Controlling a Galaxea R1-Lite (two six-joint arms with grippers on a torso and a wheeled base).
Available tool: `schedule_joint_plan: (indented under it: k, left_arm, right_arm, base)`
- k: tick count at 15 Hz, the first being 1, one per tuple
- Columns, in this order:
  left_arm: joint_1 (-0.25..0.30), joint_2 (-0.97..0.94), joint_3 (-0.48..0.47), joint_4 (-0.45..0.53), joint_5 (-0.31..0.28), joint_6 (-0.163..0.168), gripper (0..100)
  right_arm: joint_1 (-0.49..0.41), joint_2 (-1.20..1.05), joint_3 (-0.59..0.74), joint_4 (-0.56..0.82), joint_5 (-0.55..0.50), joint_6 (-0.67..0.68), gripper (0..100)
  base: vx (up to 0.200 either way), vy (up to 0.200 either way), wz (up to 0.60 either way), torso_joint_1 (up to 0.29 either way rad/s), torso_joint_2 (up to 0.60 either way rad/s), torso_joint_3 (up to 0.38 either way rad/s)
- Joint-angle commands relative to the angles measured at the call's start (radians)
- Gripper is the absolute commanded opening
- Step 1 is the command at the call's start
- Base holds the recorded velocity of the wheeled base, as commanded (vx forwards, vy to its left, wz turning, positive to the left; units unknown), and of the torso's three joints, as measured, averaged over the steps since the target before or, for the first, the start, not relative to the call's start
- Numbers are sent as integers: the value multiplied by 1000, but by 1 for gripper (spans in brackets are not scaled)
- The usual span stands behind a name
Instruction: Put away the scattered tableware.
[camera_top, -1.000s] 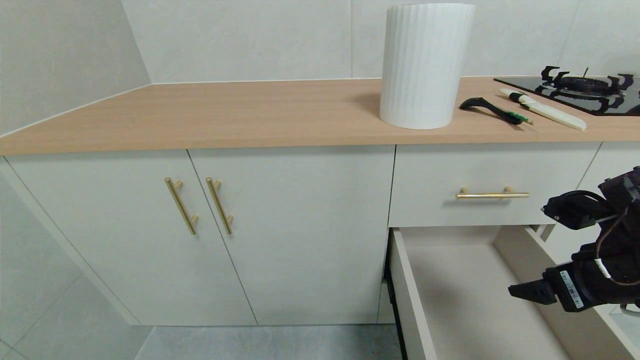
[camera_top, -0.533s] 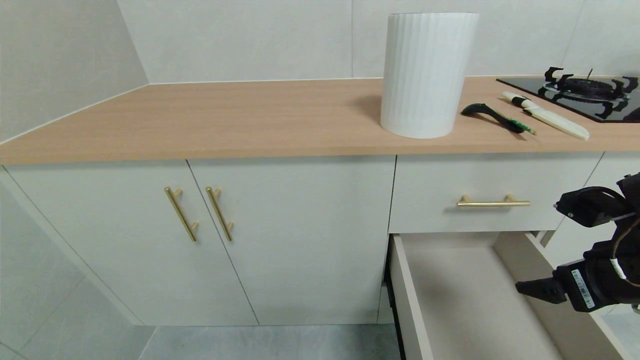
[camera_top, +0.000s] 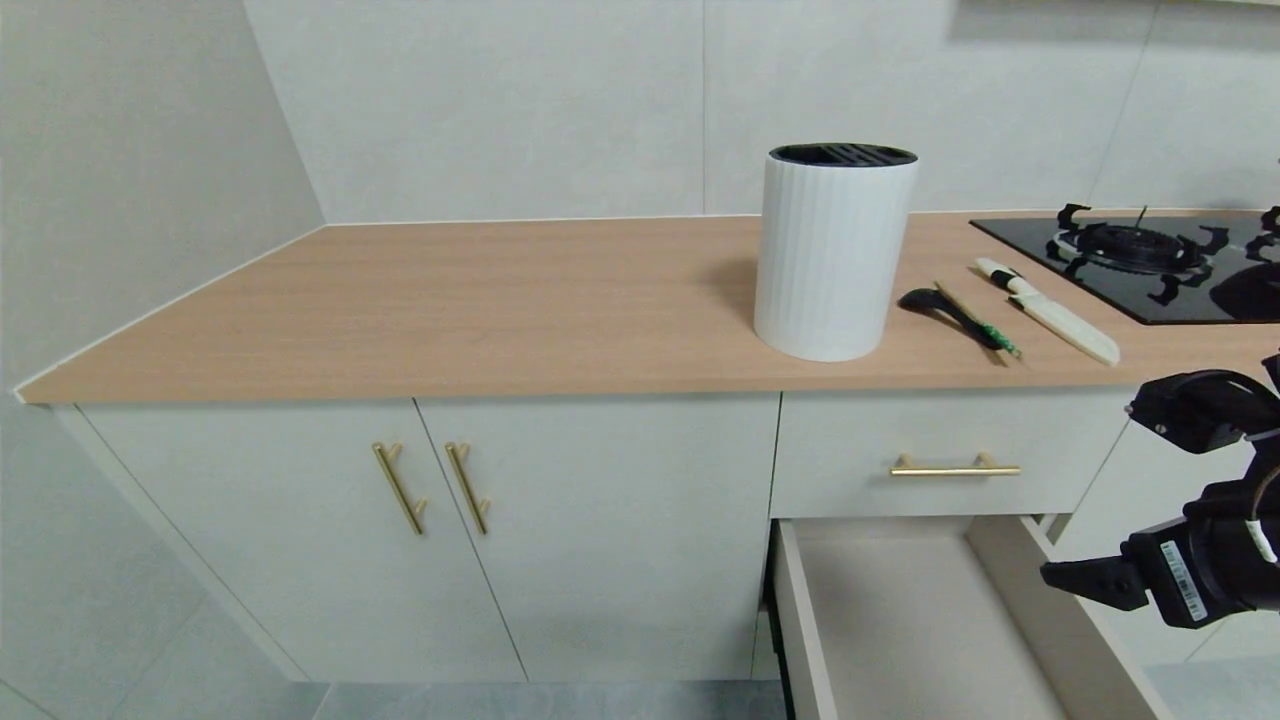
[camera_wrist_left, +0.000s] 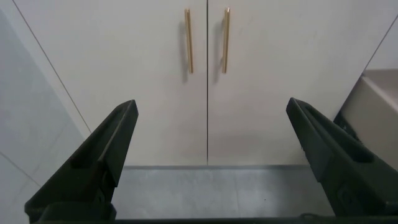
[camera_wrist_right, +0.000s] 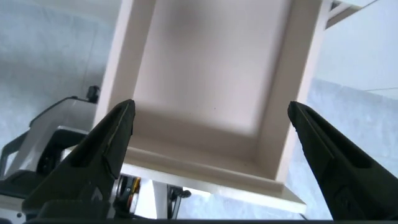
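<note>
Tableware: a black ladle (camera_top: 935, 303), a thin wooden stick with a green band (camera_top: 978, 325) that is likely chopsticks, and a cream knife (camera_top: 1050, 313) lie loose on the table (camera_top: 500, 310). None has been put away yet.
Where they lie: at 3 o'clock of the white ribbed holder (camera_top: 833, 260), between it and the gas hob (camera_top: 1140, 255). The stick runs along the ladle's handle and the knife lies just beside them.
Holder: it stands upright with a black slotted top. Judging by the slots, it would take the knife blade-down.
Open drawer: the lower drawer (camera_top: 795, 620) is pulled out at 6 o'clock of the tableware, under a shut drawer with a brass handle (camera_top: 955, 467). It looks ready to receive the pieces.
Right gripper (camera_top: 1090, 490): its fingers are spread wide and hold nothing. It hangs over the open drawer's right side, at 5 o'clock of the knife, well apart from the tableware.
Left gripper (camera_wrist_left: 209, 109): also spread and bare, it is held low and faces the two cabinet doors (camera_wrist_left: 205, 74) with their brass handles.
Writing: a white barcode sticker sits on the right gripper's body, its print too small to read. No other lettering can be made out.
</note>
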Motion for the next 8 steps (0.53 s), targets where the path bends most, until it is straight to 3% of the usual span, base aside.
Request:
schedule_joint_plan:
  k: [1, 4, 8]
  left_arm:
    - [0, 2, 0, 0, 1, 0, 100]
    - [0, 2, 0, 0, 1, 0, 100]
    - [0, 2, 0, 0, 1, 0, 100]
  right_arm:
    - [0, 2, -1, -1, 0, 0, 100]
    - [0, 2, -1, -7, 0, 0, 100]
    - [3, 5, 36, -162, 3, -14, 100]
  base:
    - [0, 0, 0, 183, -466, -281]
    - [0, 0, 0, 194, -478, -290]
    - [0, 0, 0, 172, -411, -238]
